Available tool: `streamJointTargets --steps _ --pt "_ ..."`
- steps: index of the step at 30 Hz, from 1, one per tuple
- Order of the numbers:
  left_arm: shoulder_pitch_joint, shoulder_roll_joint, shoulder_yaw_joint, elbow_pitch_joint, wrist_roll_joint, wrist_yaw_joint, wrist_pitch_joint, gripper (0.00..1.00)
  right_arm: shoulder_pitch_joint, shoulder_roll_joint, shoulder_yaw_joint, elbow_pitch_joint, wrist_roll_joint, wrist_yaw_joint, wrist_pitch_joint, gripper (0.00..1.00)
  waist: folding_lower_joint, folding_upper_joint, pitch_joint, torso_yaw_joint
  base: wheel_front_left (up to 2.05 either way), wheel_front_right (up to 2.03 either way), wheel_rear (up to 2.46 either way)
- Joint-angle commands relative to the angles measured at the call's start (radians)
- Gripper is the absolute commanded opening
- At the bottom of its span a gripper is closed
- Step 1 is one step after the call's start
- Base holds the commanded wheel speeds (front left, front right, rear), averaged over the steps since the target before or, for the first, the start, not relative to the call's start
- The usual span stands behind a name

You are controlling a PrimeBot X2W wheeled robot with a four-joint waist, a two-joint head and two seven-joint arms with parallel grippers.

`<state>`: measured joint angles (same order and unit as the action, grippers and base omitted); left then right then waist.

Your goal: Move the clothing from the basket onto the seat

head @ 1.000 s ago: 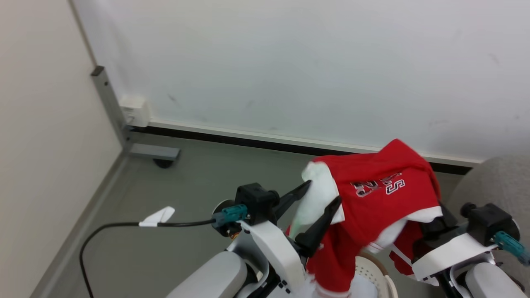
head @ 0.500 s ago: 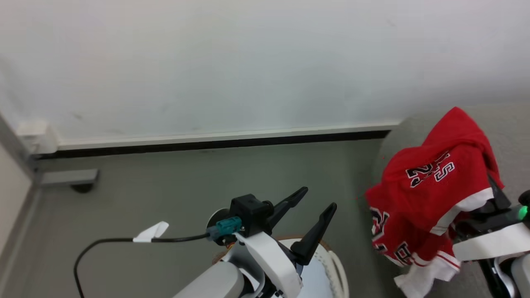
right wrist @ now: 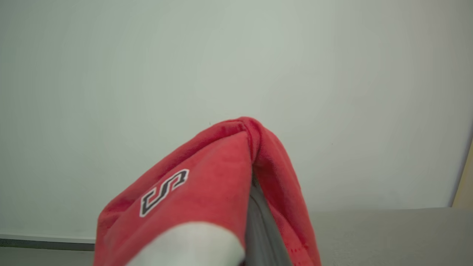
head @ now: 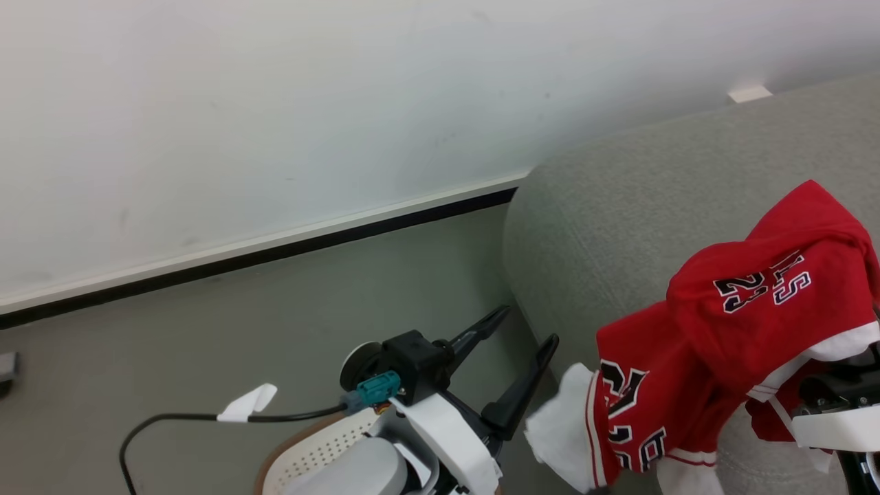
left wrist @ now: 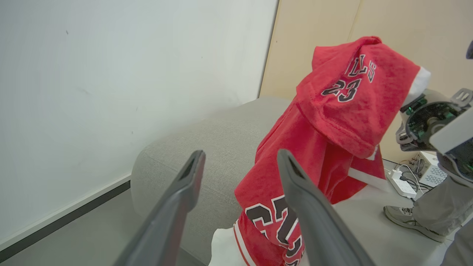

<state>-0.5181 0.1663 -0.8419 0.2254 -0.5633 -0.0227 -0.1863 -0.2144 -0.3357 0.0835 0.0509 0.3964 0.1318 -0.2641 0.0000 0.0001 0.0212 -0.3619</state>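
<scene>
The clothing (head: 756, 309) is a red jersey with white trim and dark numbers. It hangs draped over my right gripper, above the light grey seat (head: 605, 220). In the right wrist view the red cloth (right wrist: 207, 192) wraps the grey fingers (right wrist: 260, 225), which are pressed together on it. My left gripper (head: 529, 324) stands open with nothing between its fingers, left of the garment and apart from it. The left wrist view shows the jersey (left wrist: 332, 122) past the spread fingers (left wrist: 184, 184). The cream basket (head: 309, 450) with a brown rim lies low, beneath my left arm.
A white wall with a dark baseboard (head: 275, 251) runs behind grey floor. A black cable with a white tag (head: 240, 405) trails from my left wrist. In the left wrist view a person's shoe (left wrist: 406, 218) and a power strip (left wrist: 402, 184) sit beyond the seat.
The camera has swung right, bringing the seat into view. My left gripper has let go of the jersey's white part and stands empty. The jersey hangs from the right gripper alone.
</scene>
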Motion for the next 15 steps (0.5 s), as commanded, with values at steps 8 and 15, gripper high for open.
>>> streamJointTargets --steps 8,15 --pt "-0.017 0.005 -0.005 0.018 0.021 0.004 -0.012 1.00 0.000 0.008 -0.008 -0.027 0.005 -0.002 0.000 0.00 0.0000 -0.0001 0.034 -0.059 0.00 0.00 0.00" --pt "-0.040 0.020 -0.013 0.018 0.037 0.002 -0.007 1.00 -0.054 -0.008 0.007 -0.018 0.014 -0.002 0.000 0.00 0.0000 -0.0001 0.087 -0.053 0.00 0.00 0.00"
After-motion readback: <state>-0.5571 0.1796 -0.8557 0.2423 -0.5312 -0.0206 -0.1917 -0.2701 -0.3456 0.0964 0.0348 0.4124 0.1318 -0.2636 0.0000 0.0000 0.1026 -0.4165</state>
